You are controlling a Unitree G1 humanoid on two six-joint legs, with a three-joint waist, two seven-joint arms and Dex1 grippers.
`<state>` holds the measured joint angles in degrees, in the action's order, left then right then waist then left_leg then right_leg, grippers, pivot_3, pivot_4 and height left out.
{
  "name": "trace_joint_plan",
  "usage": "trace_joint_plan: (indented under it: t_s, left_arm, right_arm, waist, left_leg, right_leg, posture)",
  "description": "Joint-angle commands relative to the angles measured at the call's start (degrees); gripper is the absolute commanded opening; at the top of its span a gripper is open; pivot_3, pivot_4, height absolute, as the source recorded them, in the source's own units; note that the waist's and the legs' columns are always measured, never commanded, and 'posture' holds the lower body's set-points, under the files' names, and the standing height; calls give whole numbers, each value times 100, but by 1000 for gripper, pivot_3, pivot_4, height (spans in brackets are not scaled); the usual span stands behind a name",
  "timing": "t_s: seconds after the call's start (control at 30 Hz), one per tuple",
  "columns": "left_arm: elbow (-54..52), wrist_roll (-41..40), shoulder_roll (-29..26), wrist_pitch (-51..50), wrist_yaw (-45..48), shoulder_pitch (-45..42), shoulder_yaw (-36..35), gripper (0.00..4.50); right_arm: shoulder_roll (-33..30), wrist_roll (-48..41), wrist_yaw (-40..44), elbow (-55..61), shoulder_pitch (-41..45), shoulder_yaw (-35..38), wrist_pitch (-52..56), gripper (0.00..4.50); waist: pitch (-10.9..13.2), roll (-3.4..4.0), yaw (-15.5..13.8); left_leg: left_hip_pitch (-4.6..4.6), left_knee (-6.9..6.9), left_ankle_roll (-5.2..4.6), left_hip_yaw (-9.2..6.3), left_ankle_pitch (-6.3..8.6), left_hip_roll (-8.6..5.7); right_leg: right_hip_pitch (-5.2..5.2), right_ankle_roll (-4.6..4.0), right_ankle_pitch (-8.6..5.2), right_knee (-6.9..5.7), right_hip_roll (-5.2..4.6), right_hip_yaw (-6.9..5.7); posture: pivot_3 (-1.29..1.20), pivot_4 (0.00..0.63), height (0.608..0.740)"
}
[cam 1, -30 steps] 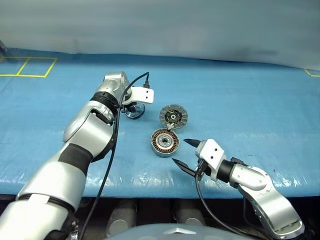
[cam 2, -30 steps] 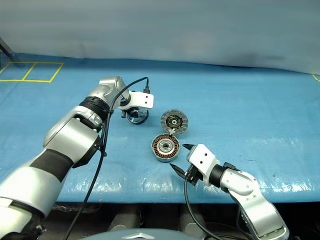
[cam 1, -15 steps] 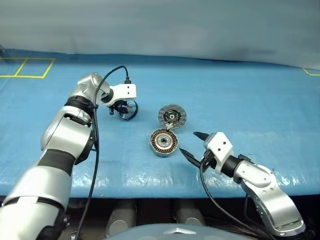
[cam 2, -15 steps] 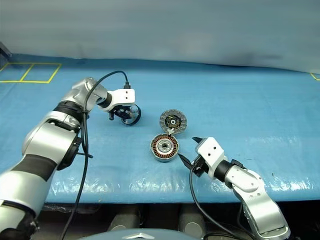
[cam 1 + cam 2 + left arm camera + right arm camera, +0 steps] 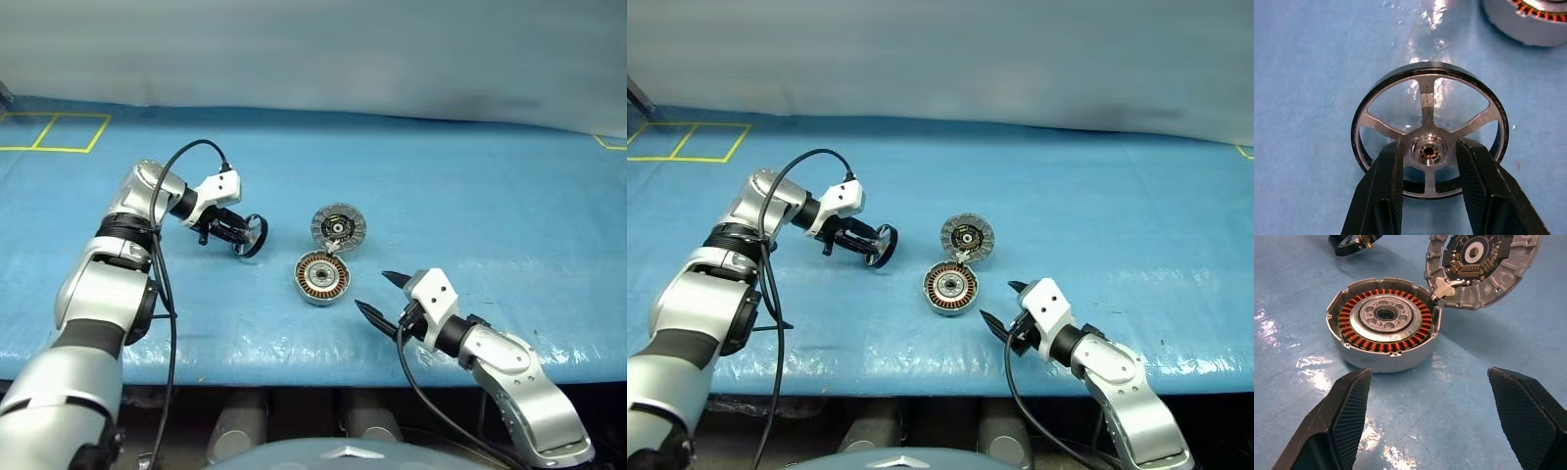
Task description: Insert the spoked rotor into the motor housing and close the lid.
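Observation:
My left gripper (image 5: 1428, 146) is shut on the hub of the spoked rotor (image 5: 1426, 98), a black ring with metal spokes. The rotor (image 5: 252, 236) hangs tilted on edge just over the blue cover, to the left of the motor housing (image 5: 323, 278). That housing (image 5: 1383, 323) lies open with its copper windings showing. The lid (image 5: 338, 225) stands tilted behind it, leaning on the housing's rim, dark inner face (image 5: 1484, 264) toward me. My right gripper (image 5: 374, 293) is open and empty, near the housing's right front, pointing at it.
A blue plastic sheet (image 5: 470, 215) covers the table, whose front edge runs just behind my right wrist. Yellow tape squares (image 5: 54, 132) mark the far left. A black cable (image 5: 181, 162) loops over my left wrist. A grey backdrop closes the far side.
My left arm has swung left and toward me with the rotor, and its wrist has turned so the gripper now points right. My right gripper has drifted slightly right, still open.

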<state>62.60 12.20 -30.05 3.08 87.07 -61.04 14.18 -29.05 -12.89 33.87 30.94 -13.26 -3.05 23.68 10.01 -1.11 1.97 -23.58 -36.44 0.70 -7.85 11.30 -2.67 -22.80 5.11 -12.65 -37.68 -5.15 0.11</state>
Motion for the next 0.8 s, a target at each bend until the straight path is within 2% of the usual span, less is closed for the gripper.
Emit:
trace_joint_plan:
  t_s: [0.03,0.27,0.47,0.63,0.8]
  left_arm:
    - [-904,-452,-51,-193,459,101,-37,1324]
    - [-2254,-1713,-166,-934,543,311,477,1324]
    - [-2728,-2469,-168,-1456,543,251,1083,1324]
    - [-2652,-2464,-48,-1289,543,159,1491,1324]
    - [-2196,-2107,372,-1024,534,47,1435,1324]
  right_arm:
    - [118,-221,166,-28,-5,-3,-327,4011]
    - [247,-437,469,-287,-31,-42,-746,4011]
    - [242,-323,553,-491,2,-225,-904,4011]
    - [277,-268,481,-606,42,-287,-985,4011]
    - [293,-202,402,-630,37,-305,-1036,4011]
  waist:
    - [0,0,4]
    - [0,1,5]
    - [1,3,4]
    - [2,4,4]
    - [2,4,-57]
  left_leg:
    - [0,-3,0,0,0,1]
    - [0,-24,0,-1,0,5]
    - [1,-26,0,0,0,5]
    - [1,-26,0,1,0,5]
    - [-2,-29,0,2,0,3]
  right_leg:
    - [-2,-2,-1,-7,0,0]
    - [1,-5,-3,-18,3,3]
    - [1,-6,-3,-20,5,6]
    - [-1,-8,-4,-21,6,9]
    - [-1,-8,-4,-19,6,9]
  posture:
    - [0,150,740]
    - [0,150,740]
    - [0,150,740]
    - [0,150,740]
    - [0,150,740]
